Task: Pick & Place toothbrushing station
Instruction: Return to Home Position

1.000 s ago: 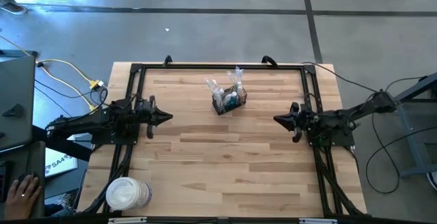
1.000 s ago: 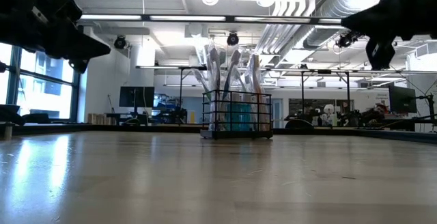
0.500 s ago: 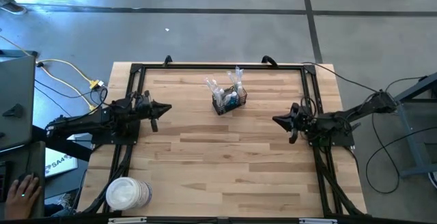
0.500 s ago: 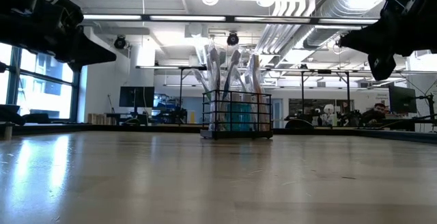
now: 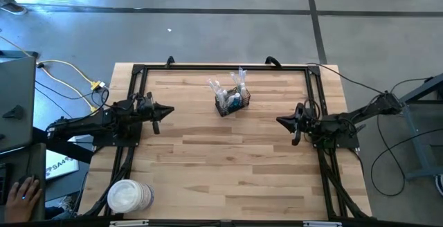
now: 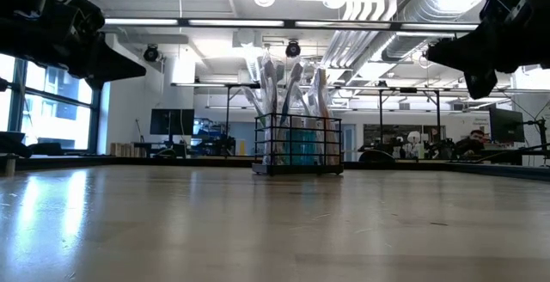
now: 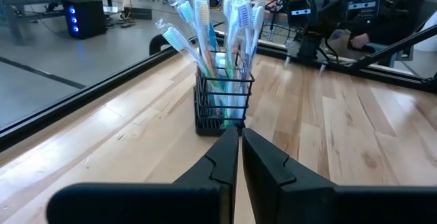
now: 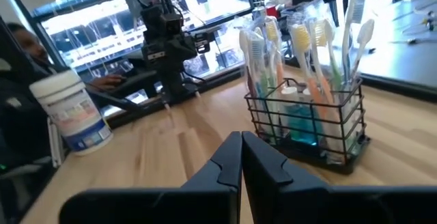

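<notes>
The toothbrushing station (image 5: pixel 231 102) is a small black wire-mesh basket standing on its base on the wooden table, toward the far edge at the middle. Several wrapped toothbrushes stick up out of it. It also shows in the low view (image 6: pixel 297 144), the left wrist view (image 7: pixel 220 104) and the right wrist view (image 8: pixel 308 125). My left gripper (image 5: pixel 170 109) hovers above the table's left side, shut and empty, pointing right. My right gripper (image 5: pixel 279 122) hovers above the right side, shut and empty, pointing left. Each shows shut in its own wrist view (image 7: pixel 240 136) (image 8: pixel 241 138).
A round white tub (image 5: pixel 129 196) stands at the table's near left corner. A black metal frame (image 5: pixel 221 66) runs along the table's far, left and right edges. A person's hand (image 5: pixel 22 191) is at the far left, off the table.
My left gripper has gone a little toward the table's far edge. My right gripper has come down a little. The station has stayed where it was.
</notes>
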Robot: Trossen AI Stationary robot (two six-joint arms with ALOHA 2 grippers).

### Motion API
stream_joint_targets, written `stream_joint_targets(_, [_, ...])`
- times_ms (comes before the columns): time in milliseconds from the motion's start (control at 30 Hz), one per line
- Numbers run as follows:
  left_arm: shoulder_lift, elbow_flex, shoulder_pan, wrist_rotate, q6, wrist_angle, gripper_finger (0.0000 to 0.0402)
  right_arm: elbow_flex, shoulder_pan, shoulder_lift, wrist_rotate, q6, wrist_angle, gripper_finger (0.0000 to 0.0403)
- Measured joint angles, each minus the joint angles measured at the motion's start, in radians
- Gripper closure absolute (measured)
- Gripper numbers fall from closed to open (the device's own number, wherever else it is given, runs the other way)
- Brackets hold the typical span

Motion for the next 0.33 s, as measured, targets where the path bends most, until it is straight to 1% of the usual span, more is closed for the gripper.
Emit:
stream_joint_targets(200, [0.0,0.0,0.0,0.0,0.0,0.003,0.038,0.0,0.0,0.0,0.0,-0.07,0.0,0.0399])
stream_joint_targets(333, [0.0,-0.001,0.0,0.0,0.0,0.005,0.038,-0.001,0.0,0.0,0.0,-0.073,0.0,0.0399])
